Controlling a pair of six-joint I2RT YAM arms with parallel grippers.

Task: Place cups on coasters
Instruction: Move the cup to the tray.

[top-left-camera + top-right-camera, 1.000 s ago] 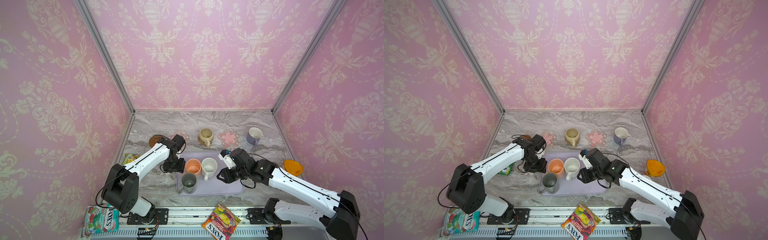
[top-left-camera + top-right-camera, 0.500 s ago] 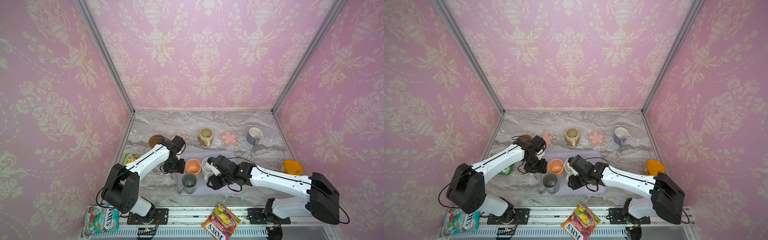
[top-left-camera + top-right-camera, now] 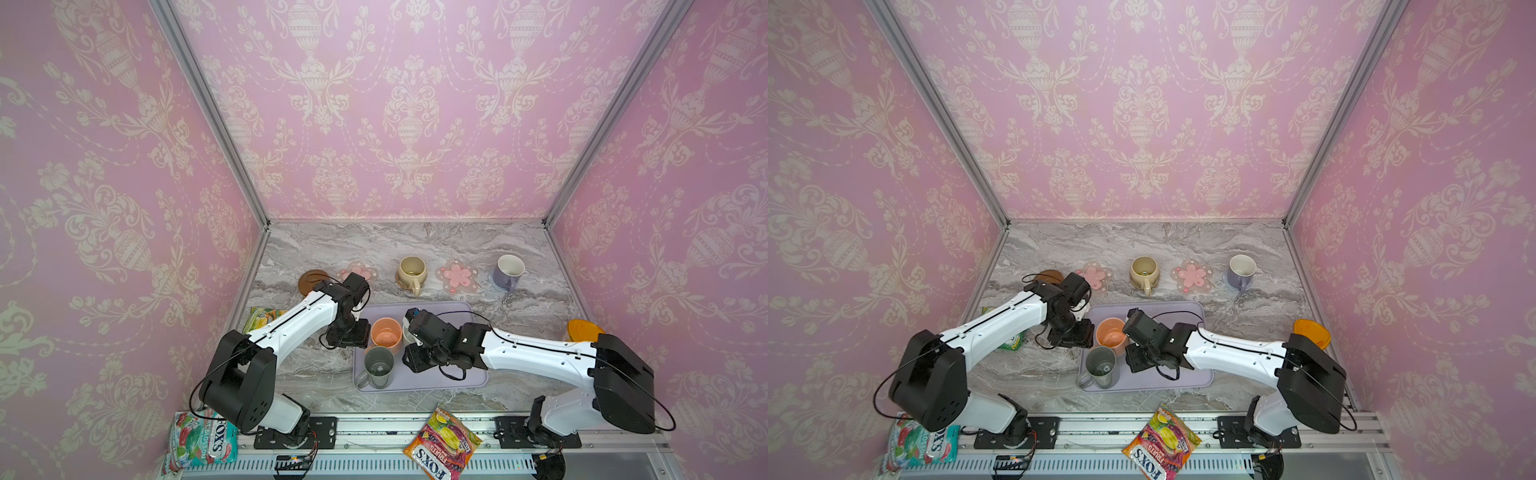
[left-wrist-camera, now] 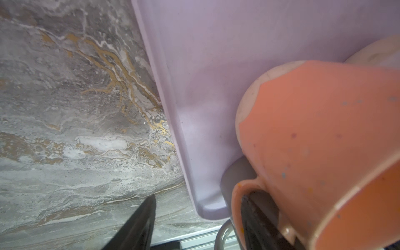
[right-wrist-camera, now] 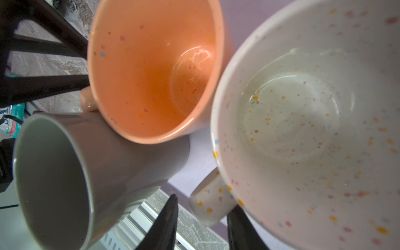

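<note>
Your three unplaced cups crowd the left end of the lavender tray, just below the middle of the frame in both top views. The peach-orange mug is glossy, finely flecked and pale at its unglazed foot. The speckled white mug stands just to its right (from above it is mostly hidden under the arm), and the plain dark grey-green mug stands just below them. Your left pincer stands open at the tray's left edge, gripping nothing: one finger is threaded through the peach mug's handle and its partner is out over bare tabletop. Your right pincer has its jaws astride the white mug's stubby handle, and you cannot tell from the wrist view whether they pinch it or only flank it. Higher in the frame a row runs across. The brown disc coaster is at the left, then a pink-flower coaster partly behind the left arm. Next the rounded beige mug sits on the woven rattan coaster, followed by a second pink-flower coaster with nothing on it. At the right the lavender mug sits on the pale blue coaster. The tabletop is grey marble pattern veined with gold, and pink damask wallpaper covers the three walls, with aluminium posts at the corners.
</note>
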